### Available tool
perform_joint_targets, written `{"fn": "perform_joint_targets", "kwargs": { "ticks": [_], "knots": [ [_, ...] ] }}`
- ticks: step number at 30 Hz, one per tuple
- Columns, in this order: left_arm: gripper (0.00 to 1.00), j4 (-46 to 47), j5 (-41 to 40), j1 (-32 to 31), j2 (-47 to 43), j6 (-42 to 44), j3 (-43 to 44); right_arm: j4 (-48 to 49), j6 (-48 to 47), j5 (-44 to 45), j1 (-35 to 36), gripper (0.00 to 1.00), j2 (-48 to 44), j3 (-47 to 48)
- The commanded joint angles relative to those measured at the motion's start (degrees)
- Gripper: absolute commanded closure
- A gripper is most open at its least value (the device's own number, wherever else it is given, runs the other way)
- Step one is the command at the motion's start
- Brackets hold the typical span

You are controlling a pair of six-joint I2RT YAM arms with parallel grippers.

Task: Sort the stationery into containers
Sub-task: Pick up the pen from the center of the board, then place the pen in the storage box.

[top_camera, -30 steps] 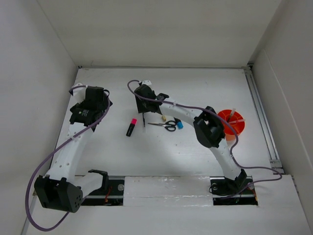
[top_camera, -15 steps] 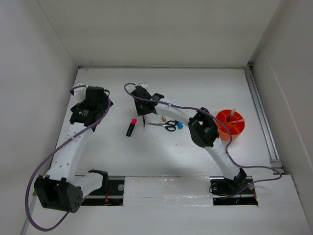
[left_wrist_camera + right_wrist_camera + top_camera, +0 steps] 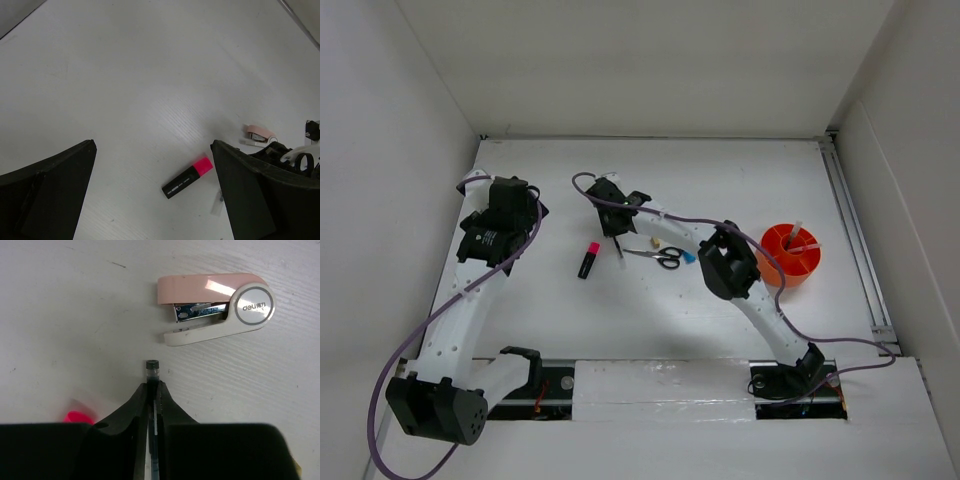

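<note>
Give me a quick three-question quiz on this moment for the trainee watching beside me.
1. True or false: the right gripper is shut on a thin dark pen.
2. In the right wrist view, what lies on the table just beyond that pen's end? A: black-handled scissors. B: a pink and white stapler. C: an orange cup.
3. In the left wrist view, a marker lies on the table between the fingers of the open left gripper. What colour is its cap?

Key: 1 true; 2 B; 3 pink.
</note>
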Motion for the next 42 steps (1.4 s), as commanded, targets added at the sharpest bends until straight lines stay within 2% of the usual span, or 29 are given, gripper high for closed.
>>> {"fn": "perform_joint_targets", "kwargs": {
  "ticks": [1,4,10,14,17,18,19,20,21,22,23,24,25,26,27,28,30,31,32,34,36,39,42],
  "knots": [
    [0.0,0.8,-0.6,0.0,-0.9,0.5,1.9,-3.0,0.1,-0.9,0.6,0.91,2.1,1.6],
    [0.0,0.8,-0.6,0.0,-0.9,1.1,1.9,-3.0,0.1,-1.5,0.6,1.0,2.1,1.6],
    [0.0,1.3,-0.6,0.0,-0.9,1.1,1.9,0.4,0.1,-7.6,0.6,1.0,0.6,0.6],
    [0.0,1.3,-0.6,0.0,-0.9,1.6,1.9,4.1,0.6,-9.1,0.0,1.0,-5.1,-0.6],
    [0.0,1.3,-0.1,0.0,-0.9,1.6,1.9,5.5,0.6,-7.5,-0.5,1.0,-12.8,-3.3],
    [0.0,1.3,-0.1,0.0,-0.9,1.6,1.9,6.9,0.6,-7.5,-0.5,1.0,-18.4,-5.3],
    [0.0,1.3,-0.1,0.0,-0.9,1.6,1.9,10.9,0.6,-7.5,-1.0,1.0,-21.9,-8.0],
    [0.0,1.3,-0.1,0.0,-0.9,1.6,1.9,13.4,0.6,-7.5,-1.8,1.0,-25.6,-15.5],
    [0.0,1.3,-0.1,0.0,-0.9,1.6,1.9,16.7,0.6,-7.5,-2.3,1.0,-33.8,-20.1],
    [0.0,1.3,-0.1,0.0,-0.9,1.6,1.9,23.9,0.6,-7.5,-3.0,1.0,-38.3,-25.2],
    [0.0,1.9,0.6,0.0,-1.5,2.2,1.9,27.5,0.1,-7.5,-4.6,1.0,-47.3,-35.7],
    [0.0,1.9,0.6,0.0,-1.5,2.7,1.9,30.9,0.1,-7.5,-5.6,1.0,-47.4,-41.0],
    [0.0,2.5,1.1,0.0,-1.5,2.7,1.9,34.2,-1.4,-6.7,-6.6,1.0,-56.5,-46.3],
    [0.0,2.5,2.0,0.0,-2.1,3.3,1.9,39.9,-1.9,-3.1,-7.5,1.0,-61.1,-51.4],
    [0.0,2.5,2.0,0.0,-2.1,3.3,1.9,42.6,-2.6,-1.7,-9.9,1.0,-65.8,-61.4],
    [0.0,3.2,2.8,0.0,-2.1,3.9,1.9,45.2,-3.4,-0.6,-11.2,1.0,-70.5,-66.1],
    [0.0,4.3,4.6,0.0,-2.7,5.0,1.3,52.4,-5.8,0.7,-16.5,1.0,-89.0,-79.0],
    [0.0,4.3,5.2,0.0,-2.7,5.0,1.3,55.0,-5.8,0.7,-18.3,1.0,-89.1,-83.0],
    [0.0,4.8,5.2,0.0,-3.3,5.0,1.3,57.3,-6.9,0.7,-20.1,1.0,-97.8,-86.3],
    [0.0,4.8,6.5,0.0,-3.3,5.7,1.3,61.8,-7.9,1.3,-25.0,1.0,-105.6,-94.1],
    [0.0,5.4,7.1,0.0,-3.3,6.2,0.8,63.5,-8.4,4.0,-27.6,1.0,-114.6,-97.6],
    [0.0,5.4,7.7,0.0,-3.3,6.2,0.8,64.2,-8.4,9.9,-31.3,1.0,-121.5,-101.8],
    [0.0,6.0,8.3,0.0,-3.3,6.2,0.8,67.9,-8.4,17.8,-31.8,1.0,-122.9,-104.8]
  ]
}}
